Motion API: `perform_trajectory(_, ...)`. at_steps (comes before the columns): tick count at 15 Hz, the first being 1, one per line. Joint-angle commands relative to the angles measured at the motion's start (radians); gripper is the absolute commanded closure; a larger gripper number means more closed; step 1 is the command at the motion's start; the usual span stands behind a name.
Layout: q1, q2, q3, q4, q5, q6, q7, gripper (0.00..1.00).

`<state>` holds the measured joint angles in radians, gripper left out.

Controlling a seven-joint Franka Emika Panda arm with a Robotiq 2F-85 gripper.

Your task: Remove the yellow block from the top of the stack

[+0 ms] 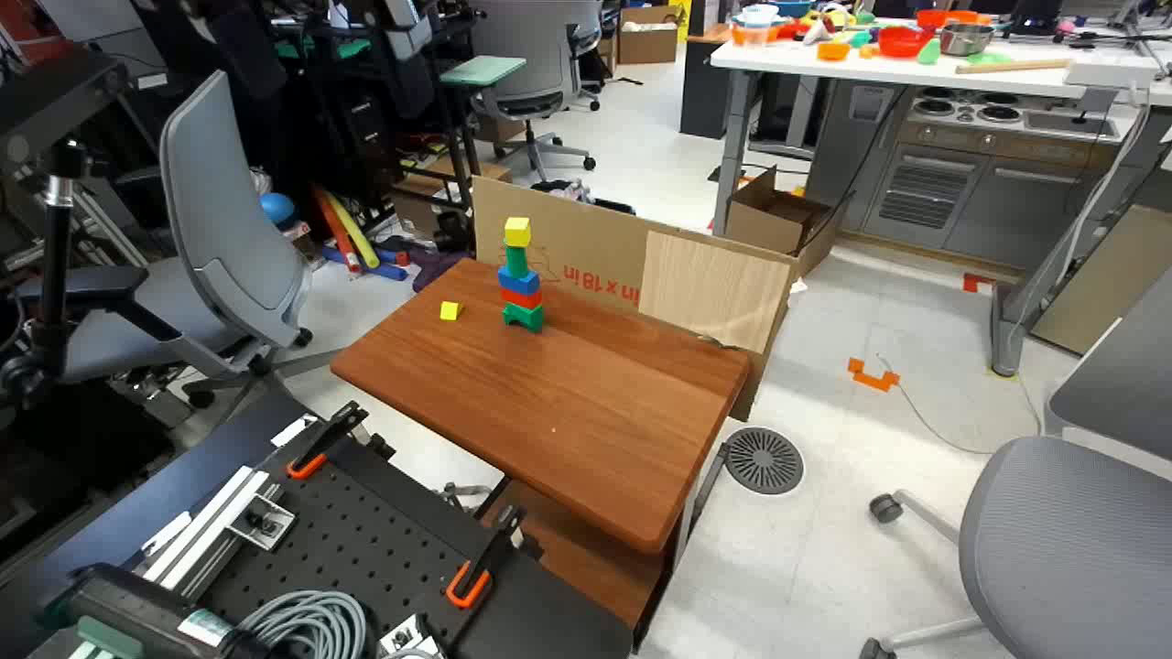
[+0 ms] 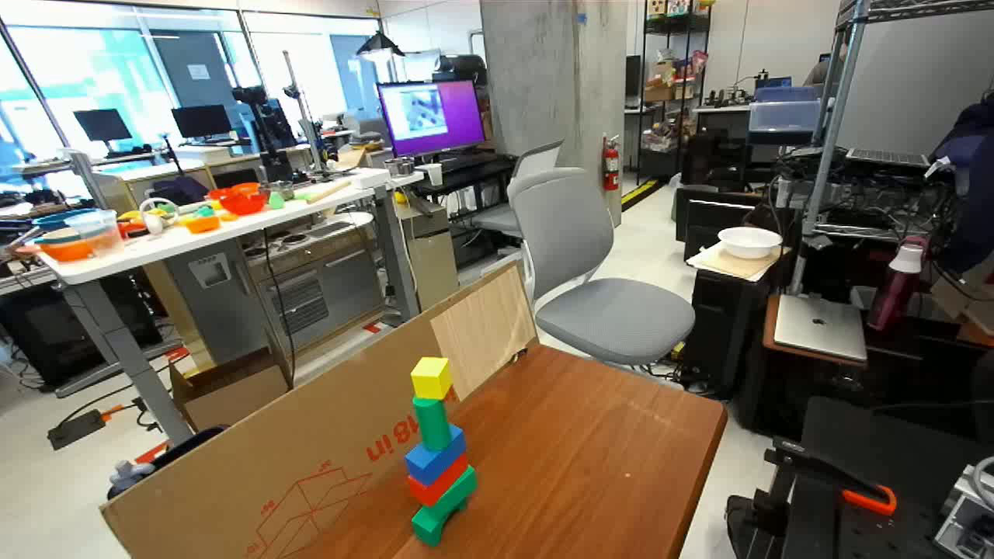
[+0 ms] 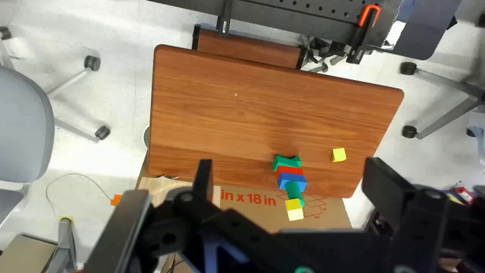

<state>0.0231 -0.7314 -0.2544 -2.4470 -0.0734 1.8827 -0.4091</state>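
Observation:
The yellow block [image 1: 517, 231] sits on top of the stack [image 1: 520, 282] in both exterior views. It also shows at the top in an exterior view [image 2: 432, 378] and in the wrist view [image 3: 294, 209]. Below it the stack [image 2: 436, 460] has a green cylinder, a blue block, a red block and a green arch on the table. My gripper [image 3: 288, 167] is open and empty in the wrist view. The stack [image 3: 291, 182] appears between its fingers, well beyond the fingertips. Only one exterior view shows the gripper.
A second yellow block [image 1: 450, 311] lies on the brown table [image 1: 568, 403], beside the stack; it also shows in the wrist view [image 3: 339, 154]. A cardboard sheet [image 1: 595, 240] stands upright along the table edge close behind the stack. A black pegboard bench [image 1: 366, 522] with clamps faces the opposite edge.

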Motion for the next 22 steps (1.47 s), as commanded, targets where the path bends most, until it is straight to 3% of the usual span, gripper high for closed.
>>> perform_trajectory(1, -0.014, 0.003, 0.011, 0.001, 0.009, -0.001, -0.008, 0.0)
perform_trajectory(14, -0.014, 0.003, 0.011, 0.001, 0.009, -0.001, -0.008, 0.0)
perform_trajectory(22, 0.015, 0.153, 0.049, 0.097, 0.038, 0.037, 0.024, 0.0)
